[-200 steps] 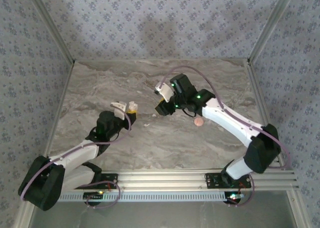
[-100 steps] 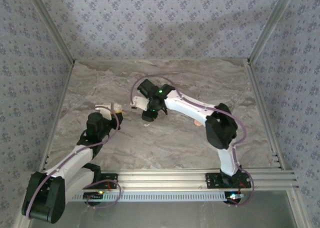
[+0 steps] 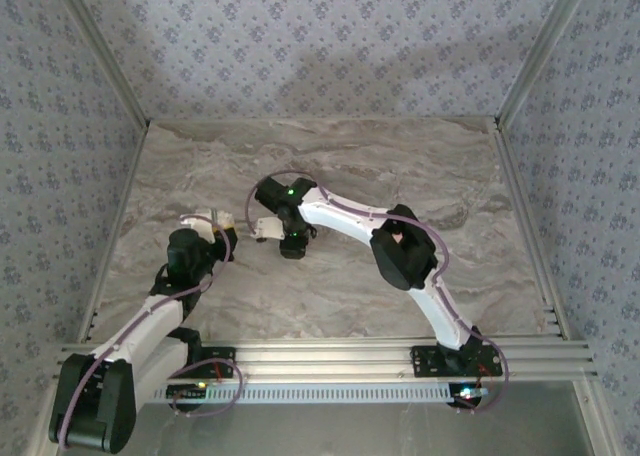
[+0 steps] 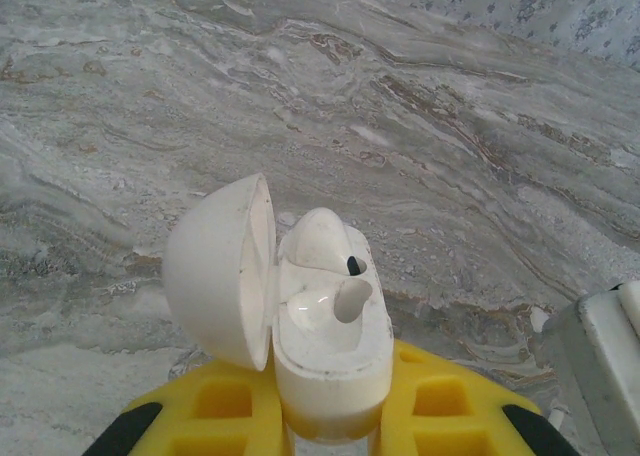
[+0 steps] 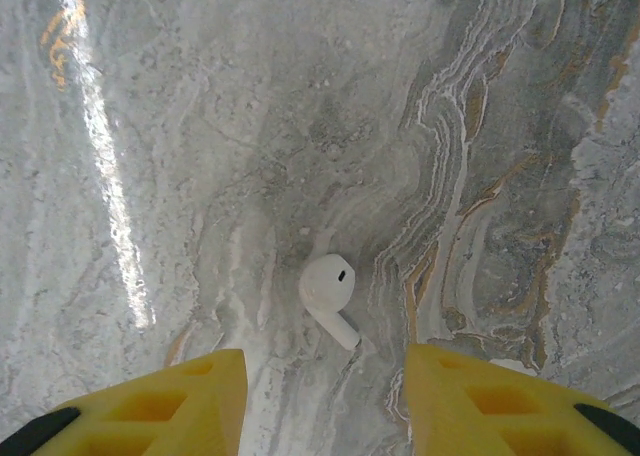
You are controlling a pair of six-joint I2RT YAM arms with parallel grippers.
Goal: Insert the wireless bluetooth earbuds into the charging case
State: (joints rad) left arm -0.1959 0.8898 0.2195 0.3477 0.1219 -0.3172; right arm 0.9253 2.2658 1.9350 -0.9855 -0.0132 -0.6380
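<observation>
Swung left since a second ago, right claw [image 5: 325,356] hangs wide open, loose earbud [image 5: 328,288] lying on the table [image 5: 150,176] just ahead between its fingers, open marble around. Left claw [image 4: 330,416] clamps the open-lidded case [image 4: 330,361], second earbud [image 4: 322,238] seated inside.

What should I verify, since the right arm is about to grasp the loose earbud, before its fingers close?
1. Right gripper open: ok, fingers wide apart.
2. Loose earbud centred on the gap: ok, lying on the table just ahead of the fingers.
3. Fingers low enough to close on it: cannot tell.
4. Charging case clamped in the left gripper: ok.
5. Lid open: ok, swung aside.
6. Free slot beside the seated earbud: cannot tell, though it looks empty.
</observation>
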